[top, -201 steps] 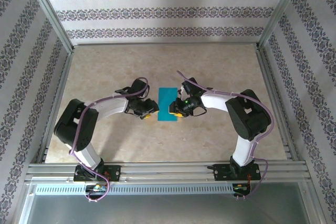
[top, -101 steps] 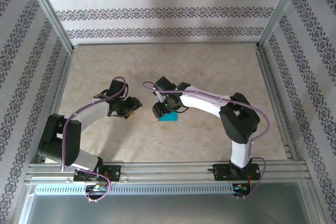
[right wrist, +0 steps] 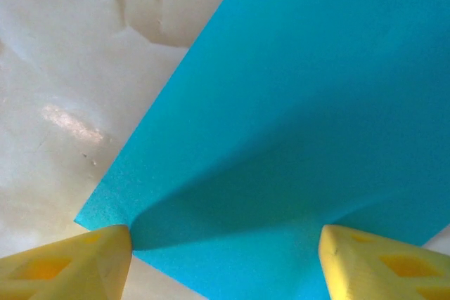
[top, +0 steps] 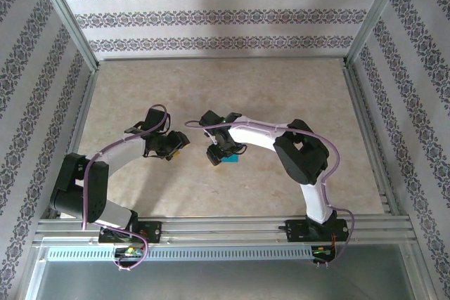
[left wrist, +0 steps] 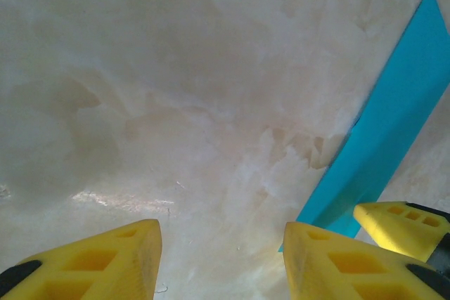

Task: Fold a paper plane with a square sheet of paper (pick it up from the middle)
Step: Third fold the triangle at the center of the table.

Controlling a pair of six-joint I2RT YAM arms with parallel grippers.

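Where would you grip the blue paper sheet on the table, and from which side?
Probably pinch across its middle, coming straight down from above. The blue paper sheet is thin and lies flat on the table, so no edge stands up to catch from the side; the right gripper hangs over it, jaws open narrower than its width.

The table (top: 281, 89), a pale beige top with a marbled pattern and metal rails (top: 365, 131) along its edges, carries the teal-blue paper (top: 229, 160), which lies near its middle, slightly toward the near edge.
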